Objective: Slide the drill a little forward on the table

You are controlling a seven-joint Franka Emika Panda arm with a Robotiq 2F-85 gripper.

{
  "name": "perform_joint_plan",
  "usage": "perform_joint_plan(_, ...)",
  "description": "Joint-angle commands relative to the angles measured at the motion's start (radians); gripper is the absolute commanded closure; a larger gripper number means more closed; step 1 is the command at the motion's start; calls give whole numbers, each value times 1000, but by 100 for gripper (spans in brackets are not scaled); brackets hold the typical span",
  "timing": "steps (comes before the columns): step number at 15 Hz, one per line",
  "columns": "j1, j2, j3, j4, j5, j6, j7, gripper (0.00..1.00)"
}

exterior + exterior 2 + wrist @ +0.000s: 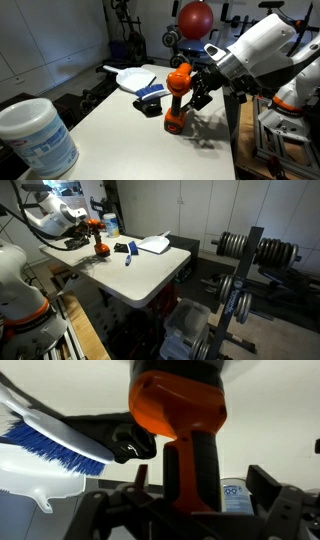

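An orange and black drill [177, 95] stands upright near the middle of the white table [120, 140]. It also shows in an exterior view [100, 242] and fills the wrist view [185, 420]. My gripper [199, 88] is at the drill's handle, level with it. In the wrist view the gripper [200, 485] has one finger on each side of the handle, with a gap on both sides, so it is open around the handle. The drill's base shows at the top of the wrist view.
A white dustpan with a blue brush [135, 77] and a black and blue object [150, 96] lie just behind the drill. A white tub [38, 135] stands at the near table corner. A red ball [195, 18] and a weight rack [245, 270] stand beyond the table.
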Motion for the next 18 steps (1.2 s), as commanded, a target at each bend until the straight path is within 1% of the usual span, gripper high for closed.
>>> perform_joint_plan(1,-73,12,68,2,-16,49,26,1)
perform_joint_plan(4,-126,9,120,2,-12,74,25,5)
perform_joint_plan(7,-174,9,167,1,-4,96,22,6)
perform_joint_plan(8,-192,8,183,1,-4,102,22,13)
perform_joint_plan(9,-207,7,199,1,-2,106,22,15)
perform_joint_plan(10,-223,6,213,1,-1,112,21,25)
perform_joint_plan(12,-253,4,241,1,3,119,20,38)
perform_joint_plan(14,-283,2,263,1,5,121,21,41)
perform_joint_plan(15,-296,1,275,1,6,129,21,36)
perform_joint_plan(18,-330,-2,310,2,10,135,22,33)
